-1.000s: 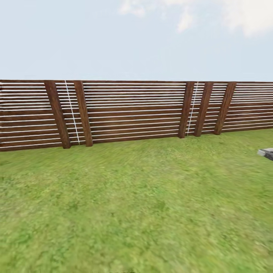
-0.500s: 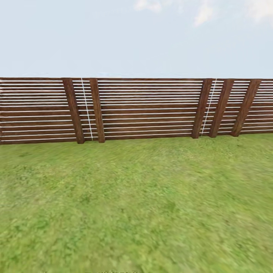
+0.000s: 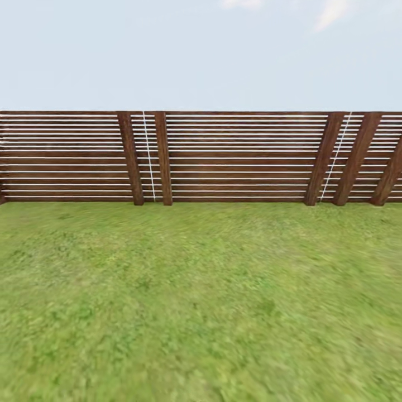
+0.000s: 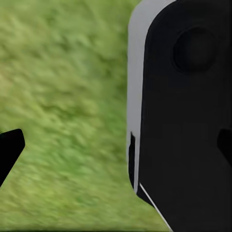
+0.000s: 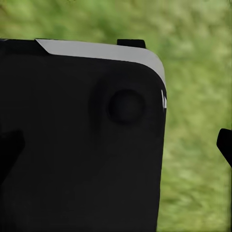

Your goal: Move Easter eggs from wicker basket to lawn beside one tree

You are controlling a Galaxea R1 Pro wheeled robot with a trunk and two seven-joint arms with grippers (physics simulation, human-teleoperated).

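Observation:
The lawn spreads as mottled green grass across the lower half of the head view. The three Easter eggs, the wicker basket and the tree are out of view. In the left wrist view my left gripper is open; its black fingertips sit at the picture's two edges with nothing between them, over grass. My right gripper is open too and holds nothing. One of its fingertips shows against the grass.
A brown slatted wooden fence with slanted posts runs across the far side of the lawn, with pale sky above it. A black-and-white panel of my own body lies close under the left gripper and also under the right one.
The whole head picture has shifted right and levelled, so the camera has turned left. A grey object at the right edge one second ago has passed out of the picture.

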